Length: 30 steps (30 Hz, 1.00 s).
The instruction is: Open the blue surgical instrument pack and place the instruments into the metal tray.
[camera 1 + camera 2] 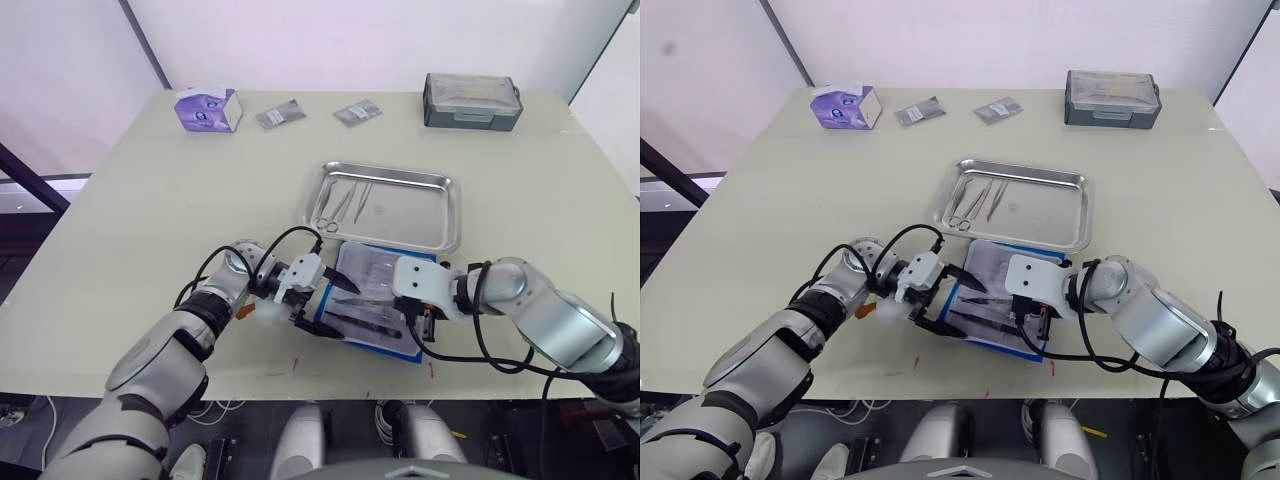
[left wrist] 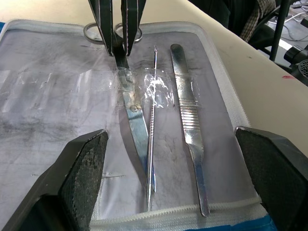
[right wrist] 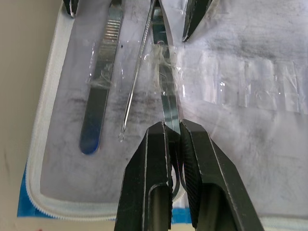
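Blue surgical instrument pack (image 1: 372,300) lies open flat on the surface (image 1: 150,200), near its front edge, just in front of the metal tray (image 1: 440,215). Clear pocketed lining faces up, white zip edging around it.

In the lining: scissors (image 2: 131,110), a thin probe (image 2: 152,125) and a flat ribbed handle (image 2: 188,120), side by side under a clear strap.

Right claw (image 3: 174,139) is down on the pack, fingers together and clamped on the scissors at the ring-handle end. Left claw (image 2: 168,159) sits at the pack's left edge, fingers wide apart, straddling the tips of the three tools, holding nothing.

Metal tray holds a few slim instruments (image 1: 345,200) at its left end; the rest of its floor is bare.

Along the far edge of the surface: purple tissue box (image 1: 208,109), two small packets (image 1: 280,115) and a grey lidded box (image 1: 471,100).
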### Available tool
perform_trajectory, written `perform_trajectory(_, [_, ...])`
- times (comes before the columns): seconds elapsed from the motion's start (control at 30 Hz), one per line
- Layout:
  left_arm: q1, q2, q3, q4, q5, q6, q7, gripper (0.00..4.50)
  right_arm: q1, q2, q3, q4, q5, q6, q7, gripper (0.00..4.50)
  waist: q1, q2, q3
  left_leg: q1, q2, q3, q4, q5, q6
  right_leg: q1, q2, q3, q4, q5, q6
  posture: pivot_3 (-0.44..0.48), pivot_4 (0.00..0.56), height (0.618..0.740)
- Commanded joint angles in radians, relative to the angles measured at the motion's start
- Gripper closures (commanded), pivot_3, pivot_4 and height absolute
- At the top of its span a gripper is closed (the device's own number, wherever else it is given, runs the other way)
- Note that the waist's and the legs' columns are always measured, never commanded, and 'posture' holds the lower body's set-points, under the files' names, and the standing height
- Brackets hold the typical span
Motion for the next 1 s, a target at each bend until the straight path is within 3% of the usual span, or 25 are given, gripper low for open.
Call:
perform_trajectory(0.03, [0.051, -0.012, -0.057, 0.04, 0.058, 0.024, -0.042, 0.0, -0.021, -0.026, -0.06, -0.072, 0.013, -0.012, 0.008, 4.44, 0.0, 0.0, 0.0, 0.0, 0.0, 0.0, 0.0, 0.0, 0.0, 0.0, 0.0, 0.0, 0.0, 0.0, 0.0, 0.0, 0.15, 0.738])
perform_trajectory(1.0, [0.062, -0.022, -0.046, 0.04, 0.052, 0.027, -0.042, 0.0, 0.234, -0.261, -0.349, -0.096, 0.088, -0.219, 0.086, 4.44, 0.002, 0.0, 0.0, 0.0, 0.0, 0.0, 0.0, 0.0, 0.0, 0.0, 0.0, 0.0, -0.001, 0.0, 0.0, 0.0, 0.15, 0.738])
